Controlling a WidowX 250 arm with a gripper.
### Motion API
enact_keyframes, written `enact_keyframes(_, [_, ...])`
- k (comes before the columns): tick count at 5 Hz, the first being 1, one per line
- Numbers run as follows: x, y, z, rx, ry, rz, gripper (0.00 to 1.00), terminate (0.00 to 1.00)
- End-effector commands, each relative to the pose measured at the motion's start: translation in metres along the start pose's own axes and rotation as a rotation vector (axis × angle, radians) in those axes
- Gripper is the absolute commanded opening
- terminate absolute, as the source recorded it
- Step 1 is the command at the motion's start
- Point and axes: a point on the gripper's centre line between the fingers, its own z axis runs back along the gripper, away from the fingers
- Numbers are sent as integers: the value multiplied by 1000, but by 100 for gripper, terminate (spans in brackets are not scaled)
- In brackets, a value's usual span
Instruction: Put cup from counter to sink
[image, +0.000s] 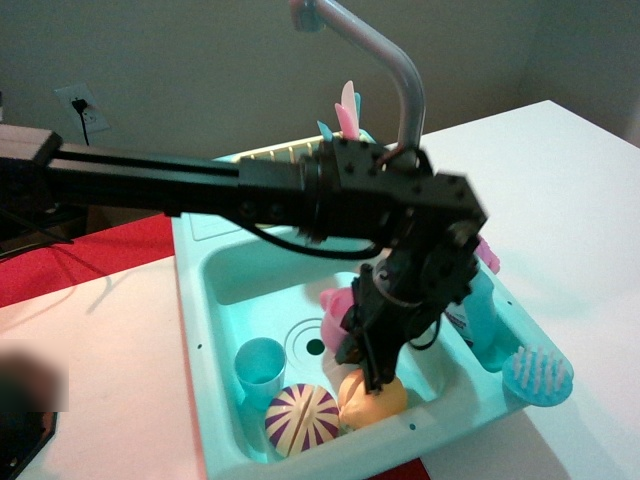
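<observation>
The pink cup (333, 306) is held in my gripper (358, 342), low inside the turquoise sink (197, 330), just right of the round drain (312, 346) and above the orange ball (378, 400). The gripper is shut on the cup, which tilts and is partly hidden by the black fingers. The arm reaches in from the left across the back of the sink. The ribbed counter ledge (205, 228) at the sink's back left corner is mostly hidden behind the arm and holds nothing that I can see.
A light blue cup (260, 362), a purple striped ball (300, 418) and the orange ball lie at the basin's front. The grey faucet (403, 85) rises behind. A blue bottle (482, 310) and a brush (537, 372) sit on the right rim. The yellow dish rack (272, 152) is behind the arm.
</observation>
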Motion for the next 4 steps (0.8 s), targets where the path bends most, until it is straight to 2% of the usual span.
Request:
enact_keyframes(1, [-12, 3, 24, 9, -55, 20, 100, 0])
enact_keyframes(2, [-23, 0, 40, 40, -68, 44, 100, 0])
enact_keyframes(3, [-38, 4, 60, 14, -105, 61, 100, 0])
enact_keyframes(4, [-58, 20, 81, 3, -123, 107, 100, 100])
